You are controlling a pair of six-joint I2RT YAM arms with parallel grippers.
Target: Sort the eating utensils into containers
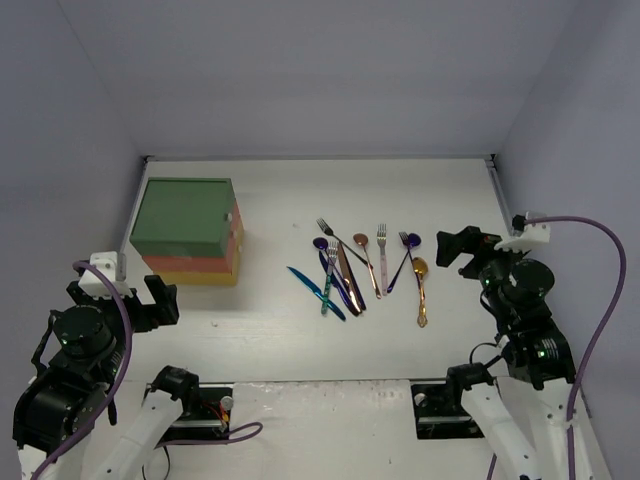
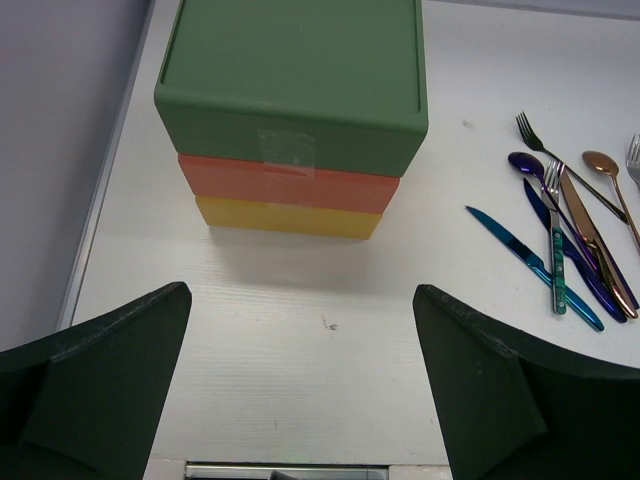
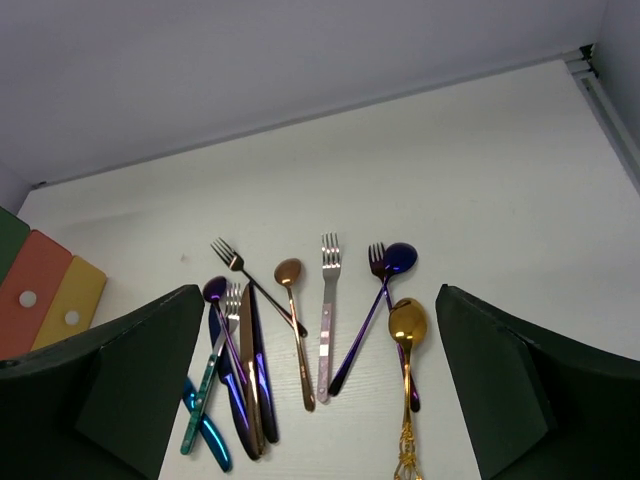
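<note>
Utensils (image 1: 365, 272) bunched mid-table, long axes approx near-to-far, just left of R gripper (image 1: 453, 250). Its fingers spread wide, empty. Gold spoon (image 1: 421, 290) closest. L gripper (image 1: 160, 298) agape too, by drawer stack (image 1: 188, 222). R arm's pick, prob.

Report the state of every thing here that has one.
green drawer: shut
orange-red drawer: shut
yellow drawer: shut
utensils: loose on the table, none in a drawer
left gripper: open, empty
right gripper: open, empty
</note>
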